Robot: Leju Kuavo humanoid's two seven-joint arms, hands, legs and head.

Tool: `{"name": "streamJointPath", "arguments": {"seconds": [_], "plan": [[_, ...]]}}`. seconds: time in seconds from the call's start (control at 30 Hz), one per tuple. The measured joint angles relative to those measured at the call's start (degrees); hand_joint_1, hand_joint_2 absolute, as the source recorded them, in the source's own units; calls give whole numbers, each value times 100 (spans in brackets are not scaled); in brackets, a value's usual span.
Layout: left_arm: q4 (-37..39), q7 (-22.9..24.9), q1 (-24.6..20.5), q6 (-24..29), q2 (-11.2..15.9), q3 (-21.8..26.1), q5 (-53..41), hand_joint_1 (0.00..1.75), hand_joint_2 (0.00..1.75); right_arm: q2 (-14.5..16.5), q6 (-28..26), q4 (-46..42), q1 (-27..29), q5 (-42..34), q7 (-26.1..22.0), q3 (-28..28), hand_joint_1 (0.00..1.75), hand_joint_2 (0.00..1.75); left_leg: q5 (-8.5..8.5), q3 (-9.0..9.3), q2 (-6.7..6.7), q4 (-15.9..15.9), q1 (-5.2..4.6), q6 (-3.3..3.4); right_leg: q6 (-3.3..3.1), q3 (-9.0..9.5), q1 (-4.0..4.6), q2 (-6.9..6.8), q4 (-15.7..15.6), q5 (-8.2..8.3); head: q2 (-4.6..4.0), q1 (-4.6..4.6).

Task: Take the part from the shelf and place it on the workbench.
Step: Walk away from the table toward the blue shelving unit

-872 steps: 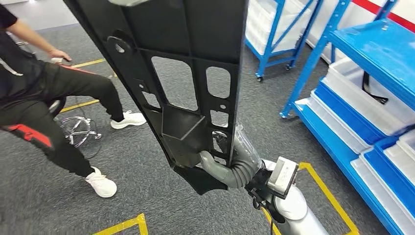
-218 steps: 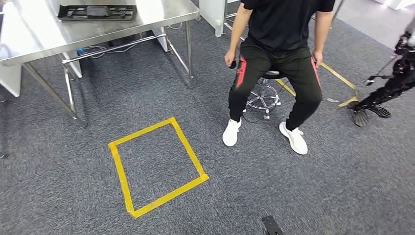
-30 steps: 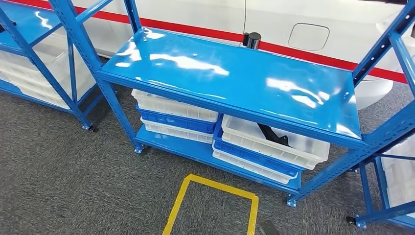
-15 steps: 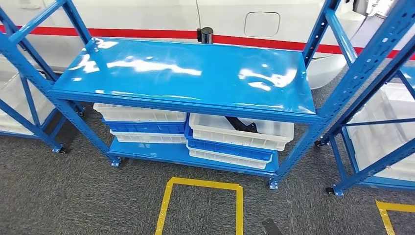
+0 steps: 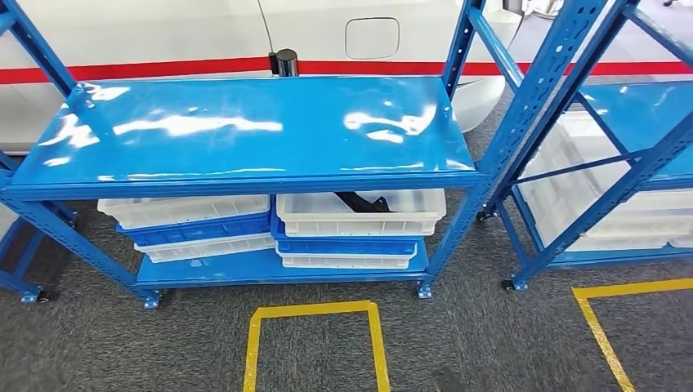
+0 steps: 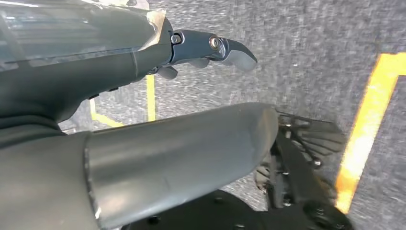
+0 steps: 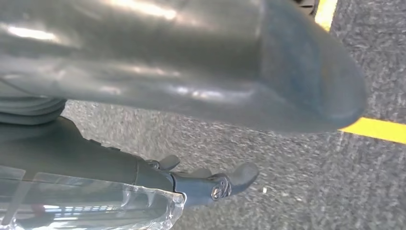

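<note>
While the head view faces the blue shelf point(image 5: 245, 131), the black part point(image 5: 364, 201) lies in the top white bin point(image 5: 359, 214) on the lower level, behind a yellow floor square point(image 5: 315, 347). At the left wrist, the left hand point(image 6: 158, 96) hangs over grey carpet point(image 6: 306, 52), fingers apart, holding nothing. At the right wrist, the right hand point(image 7: 191, 120) likewise hangs spread and empty, far from the part.

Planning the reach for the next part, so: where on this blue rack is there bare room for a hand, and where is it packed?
The top shelf is bare from post to post; a black cylinder stands at its back edge. Beneath, stacked crates fill the lower level. The black part lies in the top right white crate, close under the shelf edge.
</note>
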Motion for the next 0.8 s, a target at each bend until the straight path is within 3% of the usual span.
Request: {"name": "streamJointPath", "arguments": {"seconds": [0.07,0.1,0.13,0.2,0.27,0.33,0.43,0.47,0.53,0.6,0.63,0.67,0.73,0.8], "plan": [[-1,1,17,-16,-2,1,5,0,0,-4,1,0,-21,12,0,1,0,0,-5,-3,168,-4,-12,24,-19,-363,0,-226,733,-295,0,19],[-2,2,24,-30,-7,2,10,0,0,-7,1,-1,-21,18,0,1,0,0,-10,-3,246,-3,-13,22,5,-462,-13,-269,947,-352,0,19],[-2,2,27,-43,-15,4,17,0,0,-8,0,-1,-16,22,0,1,0,0,-18,0,303,-1,-9,15,51,-454,-29,-297,951,-322,0,19],[-4,-2,21,-63,-38,8,27,0,0,-15,-3,-2,-4,26,0,1,0,0,-38,21,383,5,7,-20,174,-105,-74,-359,337,-71,0,19],[-5,-17,11,-80,-42,10,20,0,0,-17,-21,-1,-5,35,0,1,0,0,-71,43,436,24,-9,-86,211,303,-89,-442,-383,151,0,16],[-8,-40,2,-103,-35,10,-1,0,0,-14,-67,0,2,48,0,1,0,0,-84,62,457,33,-31,-157,143,439,-69,-470,-608,205,0,6],[-12,-52,-9,-118,-42,8,-11,0,0,-8,-123,0,24,59,1,1,0,0,-145,55,387,89,14,-246,20,438,-91,-429,-614,225,0,-3],[-15,-52,-10,-121,-43,8,-12,0,0,-4,-130,0,22,64,2,1,0,0,-266,-17,306,256,28,-269,-27,441,-106,-417,-623,233,0,-9],[-24,-53,-2,-127,-45,7,-13,0,0,0,-142,0,13,70,2,-1,0,0,-648,-340,139,948,41,-294,-87,450,-99,-392,-626,235,0,-19],[-31,-52,14,-142,-49,7,-16,0,0,1,-158,0,12,72,14,-1,0,0,-888,-689,87,1633,41,-296,-106,453,-67,-359,-624,230,0,-23],[-33,-51,21,-152,-50,7,-25,0,44,1,-169,0,13,74,26,-1,0,0,-842,-748,81,1710,40,-286,-109,462,-53,-335,-622,227,0,-22],[-36,-50,26,-163,-51,6,-37,0,87,2,-182,0,12,81,42,-1,0,0,-688,-698,77,1564,40,-268,-110,474,-44,-310,-622,225,0,-22],[-39,-49,25,-174,-52,5,-60,0,175,8,-206,0,6,102,66,-1,0,87,-260,-372,45,821,38,-208,-107,497,-37,-261,-620,222,0,-21],[-42,-51,18,-176,-55,5,-64,0,175,15,-222,0,0,115,74,-1,0,175,-41,-119,2,228,27,-175,-86,484,7,-230,-600,206,0,-19]]}}
